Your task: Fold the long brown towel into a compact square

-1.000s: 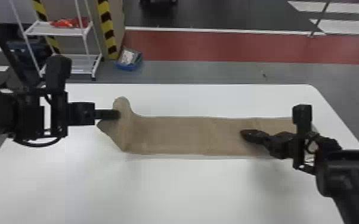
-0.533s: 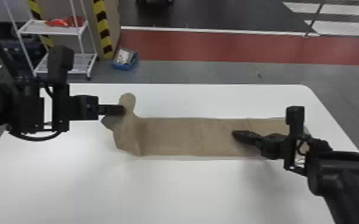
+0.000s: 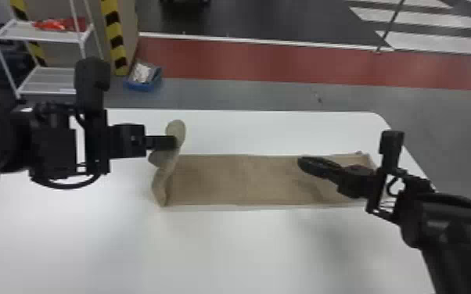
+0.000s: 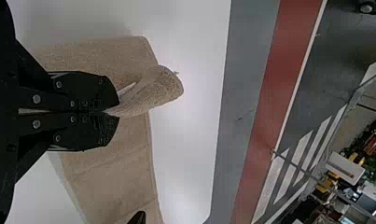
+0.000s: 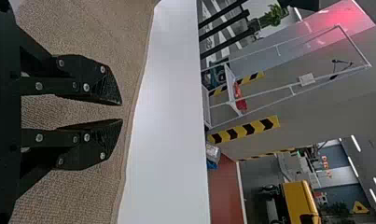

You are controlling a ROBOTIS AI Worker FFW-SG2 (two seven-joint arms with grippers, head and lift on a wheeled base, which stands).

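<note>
Firstly, at far left, a white rack (image 3: 37, 35) stands on the floor beyond the left gripper (image 3: 174, 142). That gripper's fingers (image 4: 99, 88) are pressed together on the left end of the long brown towel (image 3: 223, 180), a pinch of cloth caught between their tips. Around those tips the held end is raised off the white table (image 3: 223, 250): a rounded lobe shows on their far side, a droopy flap on their near side, and the cloth slopes down from there to the tabletop. To the right of the left gripper, the remainder of the towel lies flat, running across and under the right gripper (image 3: 303, 162). The right gripper's fingers (image 5: 94, 84) are parted, with no cloth between them, and point leftward over the towel's right portion. Contact between the right fingertips and the towel cannot be confirmed. The towel's right end lies beneath and behind those fingertips, nearer the right wrist.
</note>
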